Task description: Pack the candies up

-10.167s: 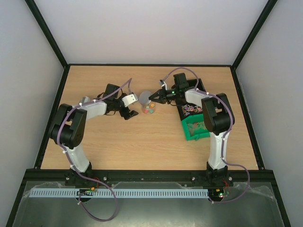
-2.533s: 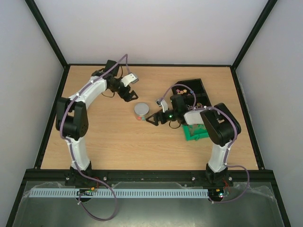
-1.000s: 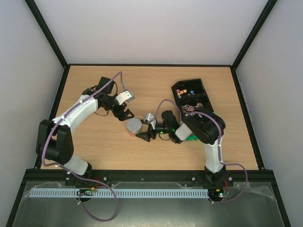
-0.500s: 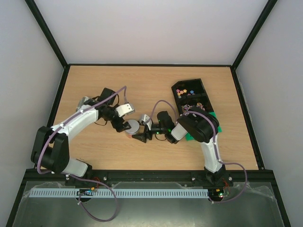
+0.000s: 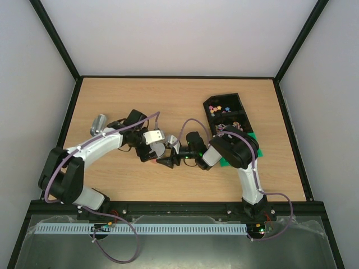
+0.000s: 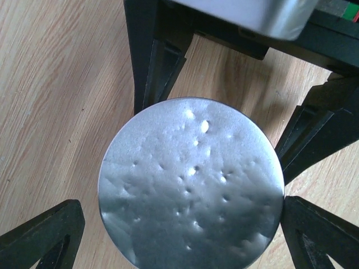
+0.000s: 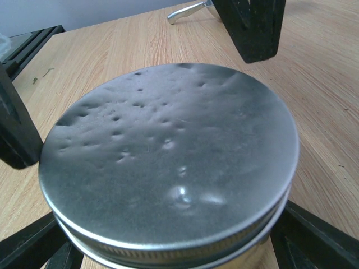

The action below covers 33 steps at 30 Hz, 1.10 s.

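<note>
A glass jar with a dimpled silver lid (image 5: 160, 148) stands on the table in front of the arms. Seen from above, my left gripper (image 5: 153, 152) is straight over the lid (image 6: 190, 185), open, with a finger (image 6: 47, 235) on each side and a gap on the left. My right gripper (image 5: 167, 161) comes in low from the right. Its fingers (image 7: 314, 241) hug the jar under the lid's rim (image 7: 168, 246), shut on it. Loose candies (image 5: 216, 107) lie in the black tray (image 5: 238, 100) at the right. The jar's contents are hidden.
A metal scoop (image 5: 99, 123) lies on the table left of the left arm; its handle (image 7: 188, 10) shows beyond the jar. A green bin (image 5: 251, 140) sits in front of the black tray, mostly hidden by the right arm. A black frame edges the table.
My left gripper has swung down and right from behind the jar to over its lid. The jar and right gripper have stayed in place, and the right jaws have narrowed a little.
</note>
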Each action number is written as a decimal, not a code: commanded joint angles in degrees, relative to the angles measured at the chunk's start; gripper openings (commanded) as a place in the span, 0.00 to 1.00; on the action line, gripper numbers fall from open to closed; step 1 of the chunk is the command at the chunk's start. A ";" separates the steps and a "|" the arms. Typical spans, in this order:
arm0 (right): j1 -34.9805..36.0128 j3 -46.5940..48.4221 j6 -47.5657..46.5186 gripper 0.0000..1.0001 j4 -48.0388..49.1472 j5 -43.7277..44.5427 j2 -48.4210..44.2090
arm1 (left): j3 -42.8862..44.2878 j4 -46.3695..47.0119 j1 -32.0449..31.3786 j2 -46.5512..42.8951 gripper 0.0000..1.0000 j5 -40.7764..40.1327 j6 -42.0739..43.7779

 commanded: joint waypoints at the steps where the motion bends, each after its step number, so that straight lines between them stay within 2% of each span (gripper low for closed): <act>1: 0.50 0.46 -0.39 0.83 2.21 0.06 0.81 | 0.63 1.69 -0.96 1.63 0.99 -1.52 1.37; 5: 0.75 0.15 -0.95 0.82 2.41 0.44 0.75 | 1.32 2.10 -1.64 2.87 0.98 -1.14 0.80; 8: 0.89 -0.03 -1.21 0.80 2.45 1.02 0.62 | 1.39 1.92 -1.82 3.67 0.93 -0.42 0.51; 11: 0.87 -0.43 -1.12 0.79 2.92 1.57 0.61 | 1.39 1.87 -1.78 4.19 0.86 -0.54 0.03; 16: 1.01 -1.13 -0.68 0.77 4.09 3.34 0.49 | 1.28 2.66 -1.65 3.00 0.67 1.02 -2.84; 19: 1.30 -1.06 -0.63 0.76 3.98 4.49 0.58 | 0.30 3.91 -1.33 1.76 0.62 2.72 -5.60; 24: 2.07 -1.09 -1.29 0.74 3.50 6.62 0.45 | 0.29 4.10 0.29 1.22 0.61 5.43 -9.50; 33: 2.40 -0.15 0.59 0.70 2.10 11.89 0.36 | -5.50 9.44 -0.51 -0.11 0.61 -1.33 -12.46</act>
